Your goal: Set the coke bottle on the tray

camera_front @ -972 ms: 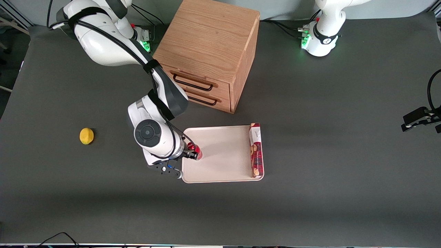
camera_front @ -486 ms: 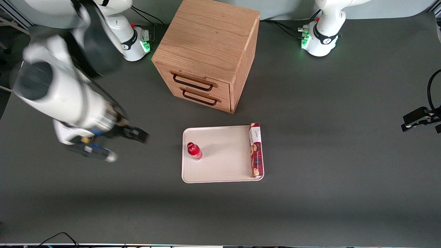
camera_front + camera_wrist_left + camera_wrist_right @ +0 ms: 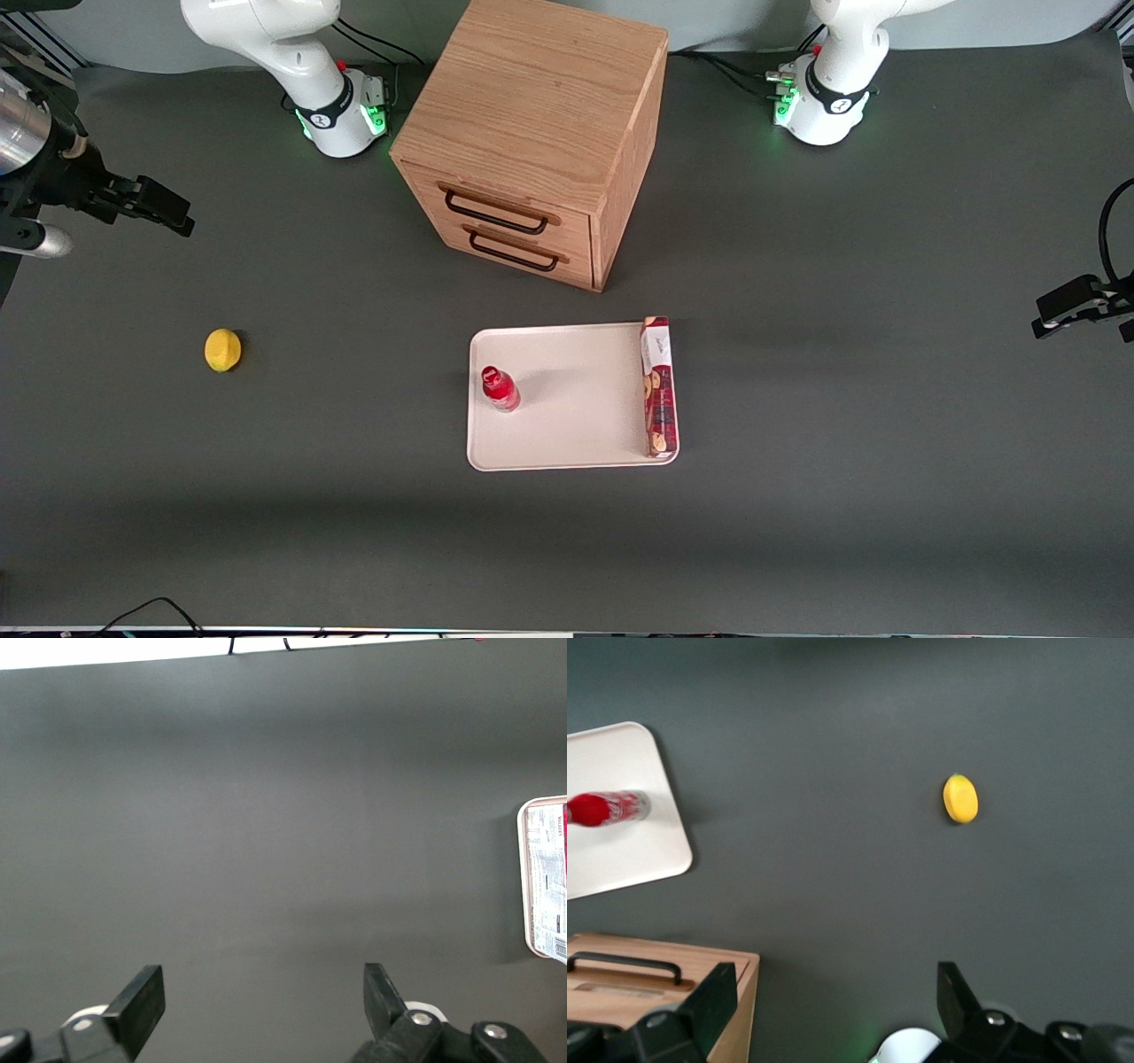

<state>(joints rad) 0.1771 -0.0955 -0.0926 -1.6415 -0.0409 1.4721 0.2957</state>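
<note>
The coke bottle, small and red with a red cap, stands upright on the cream-white tray, near the tray edge that faces the working arm's end. It also shows in the right wrist view on the tray. My gripper is open and empty, raised high at the working arm's end of the table, well away from the tray. Its two dark fingers stand wide apart in the right wrist view.
A long red cookie box lies on the tray along its edge toward the parked arm. A wooden two-drawer cabinet stands farther from the front camera than the tray. A yellow lemon lies on the table toward the working arm's end.
The gripper let go of the coke bottle, which stays upright on the tray, and the arm swung up and away toward the working arm's end of the table.
</note>
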